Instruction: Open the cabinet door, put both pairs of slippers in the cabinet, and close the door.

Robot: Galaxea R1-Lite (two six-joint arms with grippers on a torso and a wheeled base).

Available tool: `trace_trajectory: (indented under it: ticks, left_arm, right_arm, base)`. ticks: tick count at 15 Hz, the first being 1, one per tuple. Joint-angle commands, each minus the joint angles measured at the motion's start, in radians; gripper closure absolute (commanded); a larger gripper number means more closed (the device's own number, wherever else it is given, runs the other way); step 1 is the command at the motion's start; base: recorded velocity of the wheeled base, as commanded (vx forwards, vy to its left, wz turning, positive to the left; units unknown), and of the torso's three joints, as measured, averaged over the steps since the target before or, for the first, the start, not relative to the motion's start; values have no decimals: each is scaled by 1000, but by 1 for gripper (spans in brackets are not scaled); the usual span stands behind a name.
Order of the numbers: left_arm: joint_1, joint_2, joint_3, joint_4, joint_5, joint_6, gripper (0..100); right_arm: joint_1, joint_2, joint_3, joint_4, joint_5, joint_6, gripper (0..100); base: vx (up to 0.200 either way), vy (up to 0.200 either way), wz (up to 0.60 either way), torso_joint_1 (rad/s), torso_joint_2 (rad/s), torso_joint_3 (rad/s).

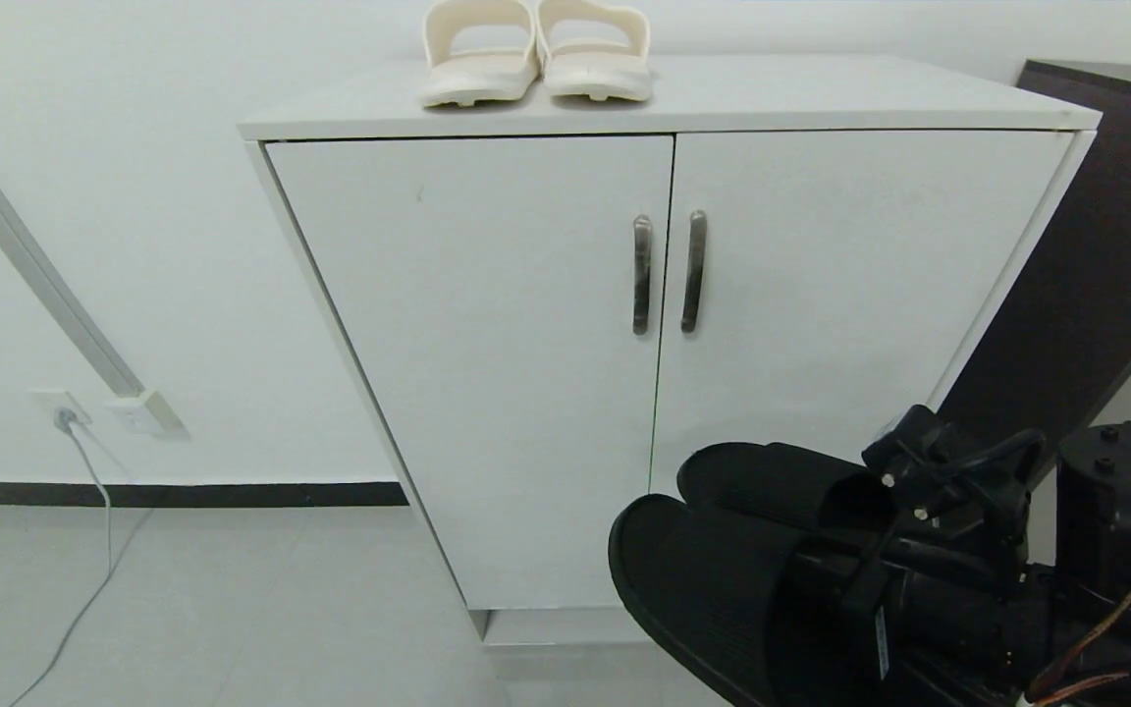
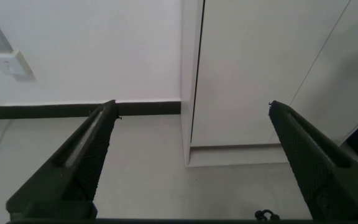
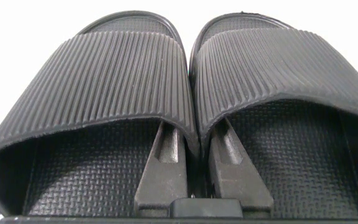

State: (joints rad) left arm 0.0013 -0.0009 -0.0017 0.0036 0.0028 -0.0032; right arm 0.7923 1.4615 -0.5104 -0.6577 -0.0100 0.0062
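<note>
The white cabinet (image 1: 487,393) stands with both doors closed, its two dark handles (image 1: 641,275) side by side at the centre. A cream pair of slippers (image 1: 536,54) rests on its top. Low at the front right, my right gripper (image 1: 880,560) holds a black pair of slippers (image 1: 723,560). In the right wrist view the fingers (image 3: 163,174) sit one inside each black slipper (image 3: 104,87), pinching the two adjoining inner walls; the right gripper (image 3: 194,127) is shut on them. My left gripper (image 2: 192,104) is open and holds nothing, low before the cabinet's (image 2: 260,62) bottom left corner.
A wall socket (image 1: 60,405) with a grey cable running down to the floor is left of the cabinet, below a slanted cable duct (image 1: 26,255). A dark panel (image 1: 1096,255) stands against the cabinet's right side. Bare floor (image 1: 232,609) lies at the front left.
</note>
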Motion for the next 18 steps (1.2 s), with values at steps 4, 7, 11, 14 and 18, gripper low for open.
trace_trajectory:
  ticks: [4, 7, 11, 14, 18]
  left_arm:
    - [0, 1, 0, -1, 0, 0, 0]
    - [0, 1, 0, -1, 0, 0, 0]
    - [0, 2, 0, -1, 0, 2, 0]
    - [0, 42, 0, 1, 6, 3, 0]
    - [-1, 154, -136, -2, -12, -41, 0]
  right_arm:
    - [1, 8, 1, 0, -1, -8, 100]
    - [1, 8, 6, 0, 1, -12, 100]
    - [1, 8, 9, 0, 1, -12, 100]
    - [1, 8, 9, 0, 1, -14, 100]
    - [4, 7, 15, 0, 1, -22, 100]
  base:
    - [0, 0, 0, -11, 305, 292]
    - [0, 0, 0, 0, 42, 29]
    - [0, 0, 0, 0, 0, 0]
    - [0, 0, 0, 0, 0, 0]
    - [0, 0, 0, 0, 0, 0]
